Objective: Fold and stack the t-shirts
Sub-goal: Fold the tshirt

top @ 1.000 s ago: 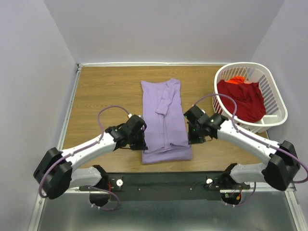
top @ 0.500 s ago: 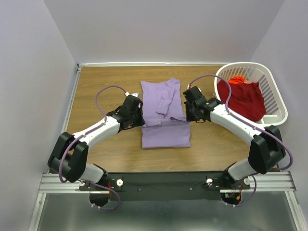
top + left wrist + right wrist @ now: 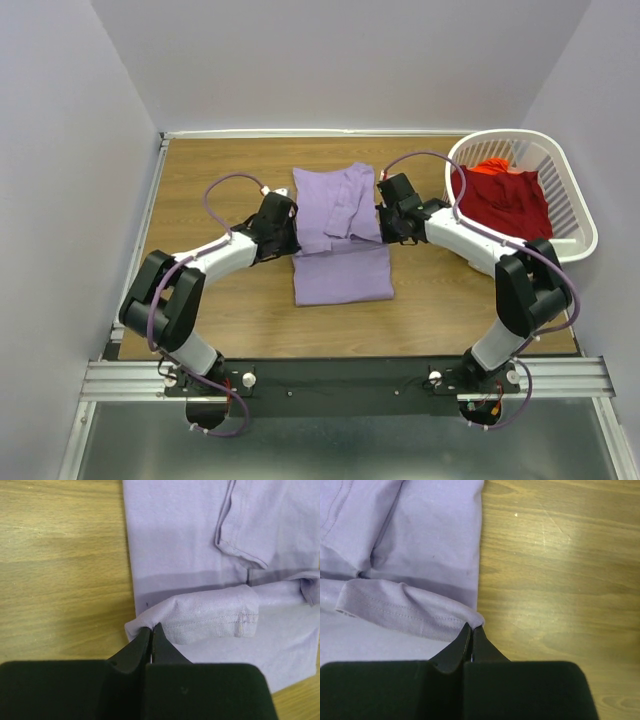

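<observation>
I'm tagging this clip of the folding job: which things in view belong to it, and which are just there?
Job: lavender t-shirt, pinched by left tool and right tool; red t-shirt.
Just there: white laundry basket holding the red one; wooden table.

On the left wrist camera the left gripper's (image 3: pixel 151 632) black body blocks everything at 6 o'clock, and the lavender shirt (image 3: pixel 175 540) runs off at 12 and 3. The right gripper (image 3: pixel 471 632) blocks its own view likewise. From above, the red shirt (image 3: pixel 510 205) sinks behind the basket (image 3: pixel 578 222) wall; I can't identify the orange scrap at its 12 o'clock.
</observation>
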{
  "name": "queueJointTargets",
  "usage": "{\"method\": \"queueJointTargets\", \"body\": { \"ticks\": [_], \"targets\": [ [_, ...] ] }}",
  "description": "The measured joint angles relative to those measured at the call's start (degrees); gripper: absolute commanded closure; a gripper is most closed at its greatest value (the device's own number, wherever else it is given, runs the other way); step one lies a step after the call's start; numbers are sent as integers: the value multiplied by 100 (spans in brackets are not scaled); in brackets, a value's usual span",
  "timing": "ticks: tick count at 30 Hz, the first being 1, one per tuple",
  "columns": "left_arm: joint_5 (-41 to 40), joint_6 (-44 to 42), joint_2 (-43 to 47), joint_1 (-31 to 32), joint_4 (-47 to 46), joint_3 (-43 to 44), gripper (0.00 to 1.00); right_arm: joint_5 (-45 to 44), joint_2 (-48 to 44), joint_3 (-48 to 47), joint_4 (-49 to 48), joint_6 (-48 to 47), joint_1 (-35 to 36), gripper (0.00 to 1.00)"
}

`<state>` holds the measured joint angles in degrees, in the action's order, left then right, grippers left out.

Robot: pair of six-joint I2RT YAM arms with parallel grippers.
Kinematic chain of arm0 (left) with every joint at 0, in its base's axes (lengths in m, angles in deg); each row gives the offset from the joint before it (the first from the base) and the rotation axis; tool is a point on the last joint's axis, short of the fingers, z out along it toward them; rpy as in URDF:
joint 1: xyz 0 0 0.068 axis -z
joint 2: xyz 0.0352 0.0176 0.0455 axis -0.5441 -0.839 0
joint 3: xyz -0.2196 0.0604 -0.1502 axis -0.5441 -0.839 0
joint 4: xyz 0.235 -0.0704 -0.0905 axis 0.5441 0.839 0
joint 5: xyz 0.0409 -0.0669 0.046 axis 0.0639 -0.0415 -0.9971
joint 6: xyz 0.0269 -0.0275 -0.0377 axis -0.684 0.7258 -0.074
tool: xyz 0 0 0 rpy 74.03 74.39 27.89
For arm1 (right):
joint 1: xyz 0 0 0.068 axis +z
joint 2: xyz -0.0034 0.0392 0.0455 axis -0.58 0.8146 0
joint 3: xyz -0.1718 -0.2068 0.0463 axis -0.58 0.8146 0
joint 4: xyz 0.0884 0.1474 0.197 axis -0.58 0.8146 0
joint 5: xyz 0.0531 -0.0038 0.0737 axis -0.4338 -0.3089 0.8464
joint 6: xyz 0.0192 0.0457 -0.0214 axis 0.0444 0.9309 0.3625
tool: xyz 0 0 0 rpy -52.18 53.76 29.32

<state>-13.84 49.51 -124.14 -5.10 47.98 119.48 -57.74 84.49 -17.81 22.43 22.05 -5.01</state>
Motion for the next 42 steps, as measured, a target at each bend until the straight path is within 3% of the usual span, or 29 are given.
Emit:
{"method": "queueJointTargets", "body": {
  "ticks": [13, 16, 17, 20, 21, 24, 25, 30, 33, 34, 36, 42],
  "targets": [
    [-149, -103, -417, -4, -378, 13, 97, 0, 378, 15, -433, -179, -63, 93],
    [-164, -127, -398, -4, -409, 13, 96, 0, 378, 63, -479, -181, -63, 82],
    [-168, -138, -382, -4, -417, 13, 95, -2, 378, 92, -492, -175, -63, 72],
    [-210, -179, -330, -7, -461, 13, 74, -35, 378, 162, -496, -168, -76, 60],
    [-221, -186, -321, -11, -466, 13, 60, -48, 374, 188, -498, -160, -85, 58],
    [-258, -186, -286, -15, -446, 13, 42, -46, 310, 258, -501, -140, -90, 56],
    [-264, -188, -243, -15, -422, 13, 40, -31, 243, 289, -501, -131, -92, 56],
    [-332, -118, 529, 90, -227, -28, 41, 275, -361, 350, -487, 42, -52, 58],
    [-466, 66, 1364, 476, -243, -192, 53, 511, -660, 352, -597, 173, 74, 62],
    [-511, 155, 1587, 651, -260, -269, 61, 603, -686, 352, -678, 245, 162, 65],
    [-542, 286, 1838, 992, -306, -439, 66, 793, -656, 356, -782, 334, 393, 69],
    [-498, 520, 1198, 1482, -319, -876, 72, 1281, -81, 358, -1329, 579, 964, 81]
  ]
}}
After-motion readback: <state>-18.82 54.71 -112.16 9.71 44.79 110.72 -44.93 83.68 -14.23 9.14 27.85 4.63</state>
